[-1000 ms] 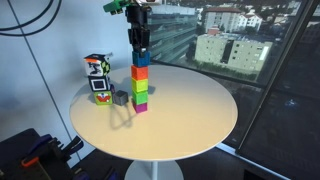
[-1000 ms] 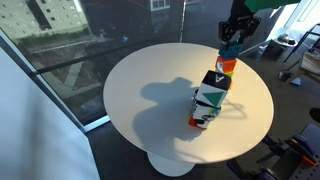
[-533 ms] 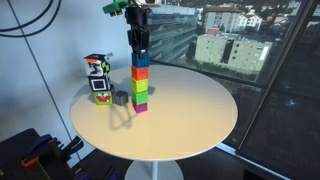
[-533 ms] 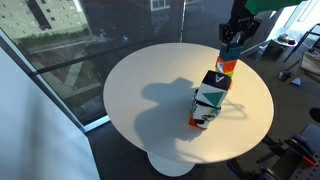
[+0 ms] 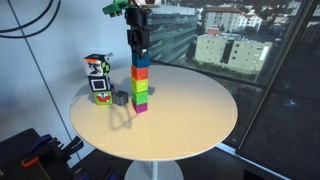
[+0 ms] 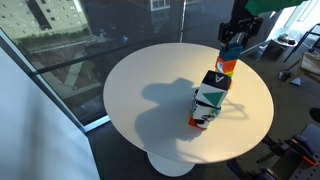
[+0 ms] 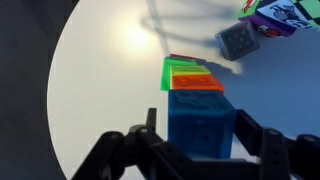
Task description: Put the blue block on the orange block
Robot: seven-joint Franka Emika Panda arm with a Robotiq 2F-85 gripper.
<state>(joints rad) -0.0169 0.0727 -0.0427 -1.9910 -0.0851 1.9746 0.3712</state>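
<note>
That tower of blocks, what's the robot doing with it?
The robot's gripper is at the top of a block tower on the round white table. The blue block sits on the orange block, with a yellow block, a green block and a pink block underneath. The fingers are on either side of the blue block, but I cannot tell if they are squeezing it. A patterned cube toy and a small grey block stand beside the tower.

A blue block (image 7: 200, 122), an orange block (image 7: 196, 84)
</note>
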